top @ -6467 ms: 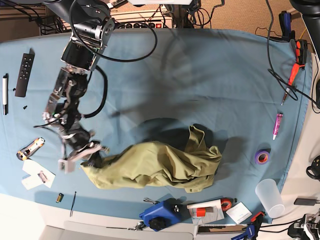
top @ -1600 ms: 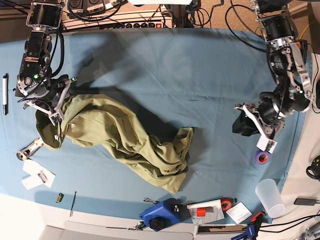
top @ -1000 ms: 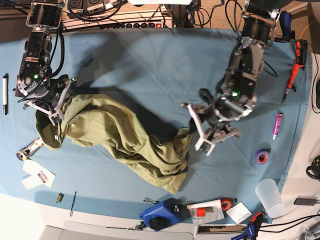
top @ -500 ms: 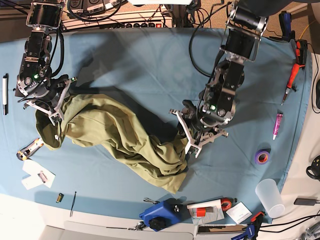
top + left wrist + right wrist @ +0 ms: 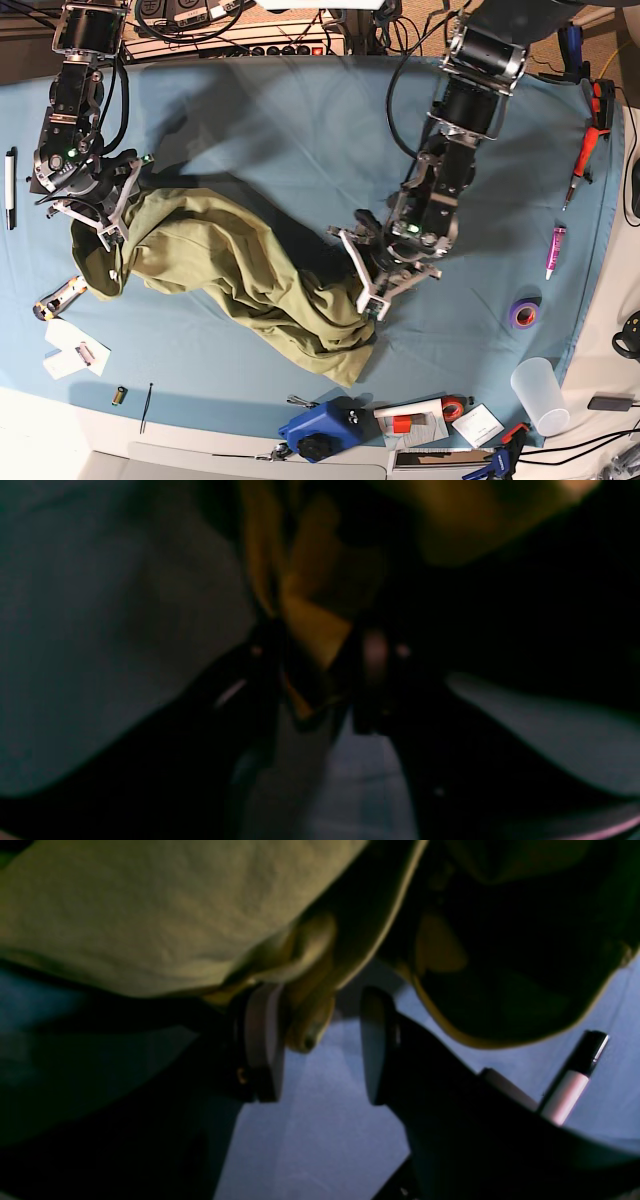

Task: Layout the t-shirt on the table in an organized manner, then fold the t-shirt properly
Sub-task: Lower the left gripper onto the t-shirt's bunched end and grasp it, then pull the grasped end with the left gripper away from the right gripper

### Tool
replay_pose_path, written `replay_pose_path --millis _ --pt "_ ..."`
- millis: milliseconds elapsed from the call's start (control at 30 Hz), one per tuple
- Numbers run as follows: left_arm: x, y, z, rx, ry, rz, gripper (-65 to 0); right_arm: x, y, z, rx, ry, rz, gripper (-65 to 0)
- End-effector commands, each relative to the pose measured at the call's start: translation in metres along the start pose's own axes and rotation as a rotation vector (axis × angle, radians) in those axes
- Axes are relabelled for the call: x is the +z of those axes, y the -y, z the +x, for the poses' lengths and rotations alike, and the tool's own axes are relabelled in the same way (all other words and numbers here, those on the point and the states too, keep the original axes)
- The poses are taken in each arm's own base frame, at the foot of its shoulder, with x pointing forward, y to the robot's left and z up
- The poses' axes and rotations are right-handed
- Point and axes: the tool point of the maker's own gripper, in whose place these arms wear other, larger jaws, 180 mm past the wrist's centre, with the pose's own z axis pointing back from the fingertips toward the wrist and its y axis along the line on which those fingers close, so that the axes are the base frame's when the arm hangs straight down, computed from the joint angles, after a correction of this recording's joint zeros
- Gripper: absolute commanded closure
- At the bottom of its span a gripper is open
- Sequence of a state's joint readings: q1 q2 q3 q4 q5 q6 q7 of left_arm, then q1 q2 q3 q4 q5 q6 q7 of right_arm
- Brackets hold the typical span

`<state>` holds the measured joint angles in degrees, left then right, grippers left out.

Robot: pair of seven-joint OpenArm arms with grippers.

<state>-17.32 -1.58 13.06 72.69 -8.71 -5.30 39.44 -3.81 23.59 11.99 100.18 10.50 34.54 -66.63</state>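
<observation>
Rumpled olive-green cotton t-shirt (image 5: 230, 270) lies diagonally, upper-left to lower-right, on the light blue cloth-covered table (image 5: 300, 130), whose far half is bare. The right gripper (image 5: 88, 215) pinches its upper-left end; the left gripper (image 5: 358, 275) straddles its lower-right edge, grip uncertain.

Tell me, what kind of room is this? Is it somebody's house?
Probably not a house: it looks like a robot lab or workshop. Two robot arms work an olive-green t-shirt on a blue-covered table, with a purple tape roll, power strips and cables along its edges.

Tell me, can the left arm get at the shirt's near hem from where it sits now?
Probably yes. The left gripper is already at the t-shirt edge, and its wrist view shows fabric between the fingers. Nothing stands between them on the table.
</observation>
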Motion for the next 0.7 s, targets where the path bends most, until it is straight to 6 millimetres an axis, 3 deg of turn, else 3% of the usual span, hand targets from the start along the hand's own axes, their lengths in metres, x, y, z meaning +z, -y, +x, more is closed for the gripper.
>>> replay_pose_path --millis 0,67,133,333,500,667 --pt "0.001 0.005 0.021 -0.009 0.046 -0.018 -11.1 0.006 0.012 0.01 0.007 0.032 -0.031 -19.2" --pt "0.0 0.012 0.021 -0.007 0.037 -0.031 0.0 0.007 0.013 0.01 -0.002 0.034 -0.035 -8.0" --pt "0.0 0.009 0.02 -0.002 0.018 -0.021 0.0 0.007 0.017 0.014 -0.041 0.058 -0.057 0.0" --pt "0.011 -0.025 0.03 -0.032 -0.067 0.122 0.0 0.018 0.039 0.05 -0.157 0.231 -0.103 0.0" --pt "0.034 -0.057 0.069 -0.041 0.007 0.201 0.0 0.048 0.067 0.1 -0.314 0.456 -0.047 0.0" --pt "0.065 -0.09 0.115 -0.052 0.079 0.264 0.0 0.094 0.121 0.135 -0.429 0.671 -0.117 0.0"
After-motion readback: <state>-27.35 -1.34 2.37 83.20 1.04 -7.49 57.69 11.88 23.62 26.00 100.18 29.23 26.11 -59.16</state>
